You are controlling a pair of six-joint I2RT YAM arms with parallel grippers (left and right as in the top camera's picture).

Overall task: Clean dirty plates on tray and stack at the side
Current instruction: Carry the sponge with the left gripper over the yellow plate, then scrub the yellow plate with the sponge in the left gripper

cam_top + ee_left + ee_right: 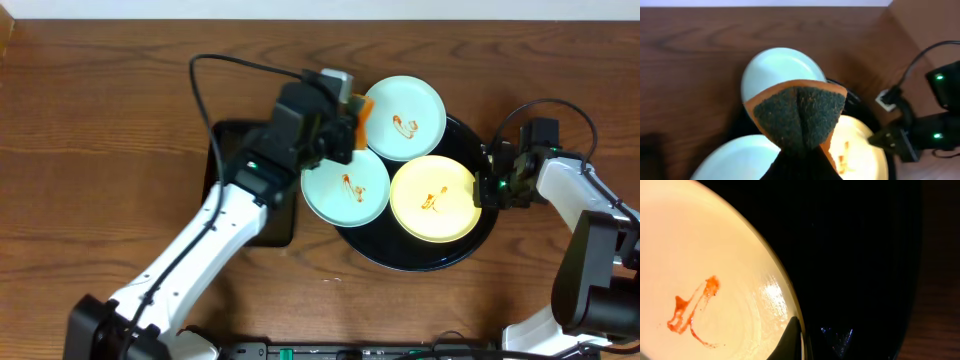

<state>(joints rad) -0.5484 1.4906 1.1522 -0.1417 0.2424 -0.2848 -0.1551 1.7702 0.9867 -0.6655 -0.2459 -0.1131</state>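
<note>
We see three plates on the tray (470, 245), close together: the far mint plate (404, 118) at the back rim, the near mint plate (345, 185) overhanging the left rim, and the yellow plate (433, 198) to the right. Each carries a sauce squiggle (690, 310). The left gripper (338, 128) is clamped on a folded sponge (800, 112), dark scouring face outward, at the far mint plate's left edge. The right gripper (490, 188) sits at the tray's right rim. One fingertip (792, 337) seems to meet the yellow plate's edge, and the gripper is shut.
</note>
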